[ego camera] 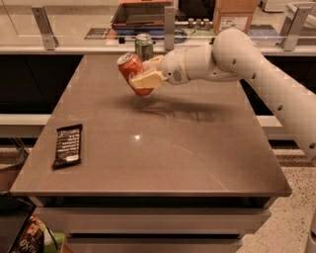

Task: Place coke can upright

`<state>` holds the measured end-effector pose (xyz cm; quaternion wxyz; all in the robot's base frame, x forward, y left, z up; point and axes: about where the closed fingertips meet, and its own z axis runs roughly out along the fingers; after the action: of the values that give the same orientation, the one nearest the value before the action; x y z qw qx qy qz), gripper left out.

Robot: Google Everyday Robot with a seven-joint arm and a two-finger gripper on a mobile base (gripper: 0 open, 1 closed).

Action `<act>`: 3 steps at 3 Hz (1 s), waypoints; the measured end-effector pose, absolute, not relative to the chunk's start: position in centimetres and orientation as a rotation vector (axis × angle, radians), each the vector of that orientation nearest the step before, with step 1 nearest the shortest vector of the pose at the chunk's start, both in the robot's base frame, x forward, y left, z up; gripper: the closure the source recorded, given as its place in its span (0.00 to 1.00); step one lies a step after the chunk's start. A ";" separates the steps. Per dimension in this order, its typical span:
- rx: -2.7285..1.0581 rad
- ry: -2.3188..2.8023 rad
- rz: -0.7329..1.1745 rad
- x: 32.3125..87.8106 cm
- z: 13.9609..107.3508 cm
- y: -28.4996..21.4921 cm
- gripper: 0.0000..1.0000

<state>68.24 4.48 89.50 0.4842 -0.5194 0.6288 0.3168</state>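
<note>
The coke can (130, 69), red-orange with a silver top, is held in the air above the far middle of the table, tilted with its top leaning to the upper left. My gripper (146, 75) is shut on it from the right, one cream finger (148, 79) across its front. The white arm reaches in from the right. A green can (144, 46) stands upright just behind the coke can at the table's far edge.
A dark snack bar (67, 145) lies flat near the left edge of the brown table (163, 158). Behind the table runs a counter with glass panels and metal posts (169, 24), a tray and a cardboard box (236, 14).
</note>
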 end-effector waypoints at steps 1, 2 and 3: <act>-1.221 1.501 0.809 68.5 89.1 4.5 1.00; -1.191 1.478 0.849 68.8 88.5 4.7 1.00; -1.162 1.478 0.878 69.0 87.7 4.8 1.00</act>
<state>68.96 4.84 87.67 0.5085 -0.4824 0.6132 0.3642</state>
